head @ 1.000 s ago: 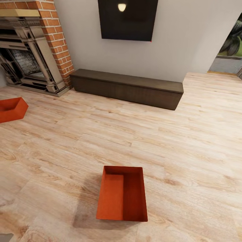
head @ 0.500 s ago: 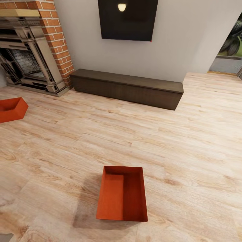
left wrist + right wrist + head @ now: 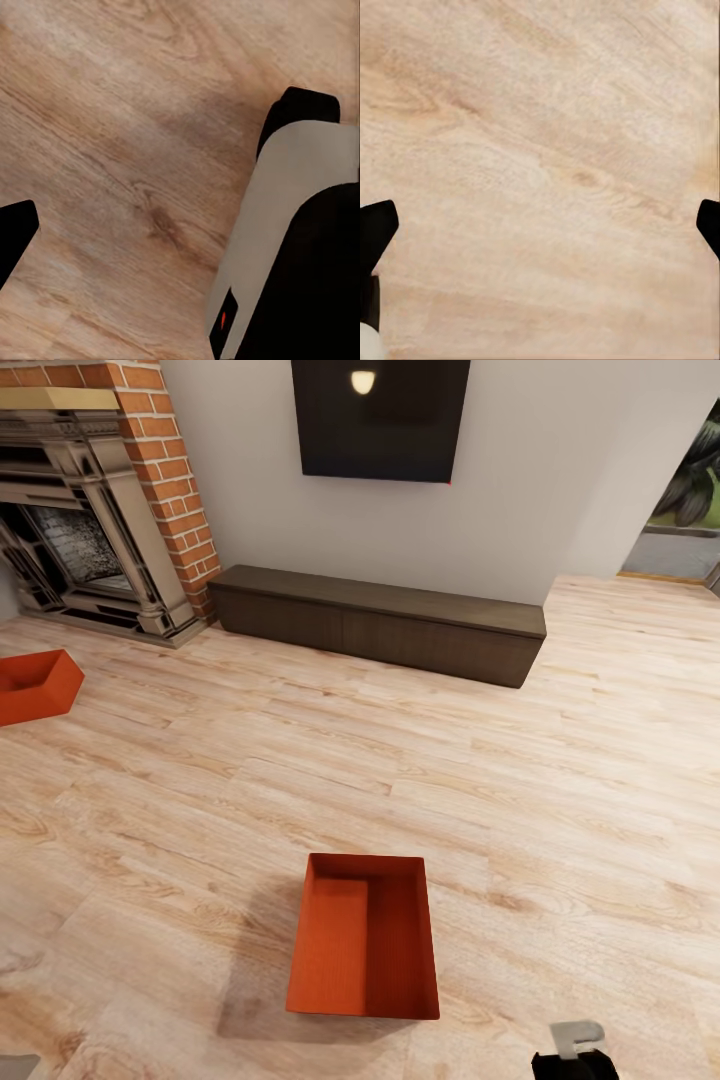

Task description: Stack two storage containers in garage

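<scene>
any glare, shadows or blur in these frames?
Head view: a lamp glare spot on the black wall TV; the near orange-red open box casts a soft shadow to its left on the light wood plank floor. Wrist views: floor grain soft, a faint shadow band.

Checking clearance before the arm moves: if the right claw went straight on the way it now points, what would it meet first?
Most likely bare wood plank floor. The right wrist view looks along the open right claw at planks alone; how far off they are is unclear.
</scene>
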You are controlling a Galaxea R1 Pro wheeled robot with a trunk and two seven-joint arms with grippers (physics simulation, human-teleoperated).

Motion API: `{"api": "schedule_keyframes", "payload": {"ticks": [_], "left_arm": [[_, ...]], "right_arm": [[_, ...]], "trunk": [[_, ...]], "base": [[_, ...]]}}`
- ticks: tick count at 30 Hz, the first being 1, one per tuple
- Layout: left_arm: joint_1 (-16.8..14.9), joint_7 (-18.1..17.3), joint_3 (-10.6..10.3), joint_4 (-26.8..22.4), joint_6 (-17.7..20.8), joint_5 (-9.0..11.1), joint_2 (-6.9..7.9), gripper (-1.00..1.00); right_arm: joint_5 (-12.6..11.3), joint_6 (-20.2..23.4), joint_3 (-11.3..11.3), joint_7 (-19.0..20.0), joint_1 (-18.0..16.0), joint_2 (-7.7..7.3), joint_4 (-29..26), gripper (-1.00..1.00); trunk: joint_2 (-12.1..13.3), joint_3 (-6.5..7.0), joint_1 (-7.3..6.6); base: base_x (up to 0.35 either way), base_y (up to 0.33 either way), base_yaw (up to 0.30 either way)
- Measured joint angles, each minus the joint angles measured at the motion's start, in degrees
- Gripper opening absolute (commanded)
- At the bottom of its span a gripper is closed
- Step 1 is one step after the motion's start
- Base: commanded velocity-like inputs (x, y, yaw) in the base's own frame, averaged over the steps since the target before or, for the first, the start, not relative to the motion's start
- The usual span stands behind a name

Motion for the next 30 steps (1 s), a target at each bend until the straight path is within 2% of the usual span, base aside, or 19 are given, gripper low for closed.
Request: {"api": "schedule_keyframes", "payload": {"ticks": [3,6,8,9,11,12,13,14,15,16,17,18,21,24,27,29,30], "left_arm": [[-4.51,0.91,0.47,0.01,0.95,-0.04,0.7,1.0],[-10.81,6.51,0.81,0.44,2.78,0.01,-0.01,1.0],[-13.87,9.54,0.86,0.78,3.28,0.02,-1.47,1.0],[-15.73,11.06,0.77,0.98,3.45,0.01,-3.02,1.0],[-17.61,12.19,0.75,1.14,3.59,-0.17,-4.79,1.0],[-19.2,12.91,0.69,1.22,3.66,-0.33,-6.33,1.0],[-20.04,13.2,0.7,1.25,3.7,-0.48,-7.14,1.0],[-21.52,13.56,0.67,1.27,3.71,-0.61,-8.58,1.0],[-22.28,13.7,0.69,1.29,3.68,-0.7,-9.38,1.0],[-23.38,13.87,0.65,1.29,3.51,-0.73,-10.85,1.0],[-23.83,13.97,0.48,1.26,3.42,-0.68,-11.65,1.0],[-24.41,14.05,0.4,1.2,3.2,-0.75,-13.18,1.0],[-24.94,14.14,0.28,1.09,2.48,-1.04,-15.36,1.0],[-25.3,14.26,0.09,0.88,-0.6,-1.65,-18.07,1.0],[-25.4,14.36,0.0,0.49,-2.65,-2.88,-19.94,1.0],[-25.43,14.49,-0.01,0.3,-3.16,-4.0,-20.49,1.0],[-25.46,14.6,-0.03,0.17,-3.48,-5.39,-20.81,1.0]], "right_arm": [[-0.02,-0.47,0.0,-0.32,-4.15,0.04,-0.19,1.0],[0.01,-0.24,-0.3,-0.47,-10.14,0.8,-0.31,1.0],[-0.09,-0.09,-0.62,-0.5,-12.59,1.4,-0.31,1.0],[-0.01,-0.03,-0.54,-0.49,-13.62,2.74,-0.28,1.0],[-0.03,-0.03,-0.7,-0.5,-14.39,4.52,-0.33,1.0],[0.03,-0.04,-0.63,-0.51,-14.88,6.11,-0.33,1.0],[0.01,-0.12,-0.75,-0.5,-15.07,6.89,-0.33,1.0],[0.02,-0.17,-0.74,-0.47,-15.3,8.01,-0.42,1.0],[-0.01,-0.27,-0.83,-0.47,-15.39,8.5,-0.42,1.0],[-0.01,-0.44,-0.85,-0.44,-15.52,9.31,-0.42,1.0],[-0.03,-0.55,-0.91,-0.35,-15.57,9.73,-0.41,1.0],[-0.01,-0.83,-0.9,-0.15,-15.64,10.46,-0.41,1.0],[-0.01,-2.0,-0.92,0.1,-15.67,11.46,-0.4,1.0],[-0.08,-2.9,-0.99,0.2,-15.63,11.98,-0.13,1.0],[0.14,-3.23,-1.02,0.24,-15.55,12.42,0.32,1.0],[0.18,-3.21,-1.03,0.28,-15.43,12.56,0.5,1.0],[0.19,-3.15,-1.04,0.31,-15.23,12.66,0.61,1.0]], "trunk": [[0.0,0.0,0.0],[0.0,0.01,0.0],[0.0,0.0,0.0],[0.0,0.01,0.0],[0.0,0.0,0.0],[0.0,0.0,0.0],[0.0,0.0,0.0],[0.0,0.0,0.0],[0.0,0.0,0.0],[0.0,0.0,0.0],[0.0,0.0,0.0],[0.0,0.0,0.0],[0.0,0.0,0.0],[0.0,0.0,0.0],[0.0,-0.01,0.0],[0.0,-0.01,0.0],[0.0,-0.01,0.0]], "base": [[0.0,0.0,0.0],[0.0,0.0,0.0],[0.0,0.0,0.0],[0.0,0.0,0.0],[0.0,0.0,0.0],[0.0,0.0,0.0],[0.0,0.0,0.0],[0.0,0.0,0.0],[0.0,0.0,0.0],[0.0,0.0,0.0],[0.0,0.0,0.0],[0.0,0.0,0.0],[0.0,0.0,0.0],[0.0,0.0,0.0],[0.0,0.0,0.0],[0.0,0.0,0.0],[0.0,0.0,0.0]]}}
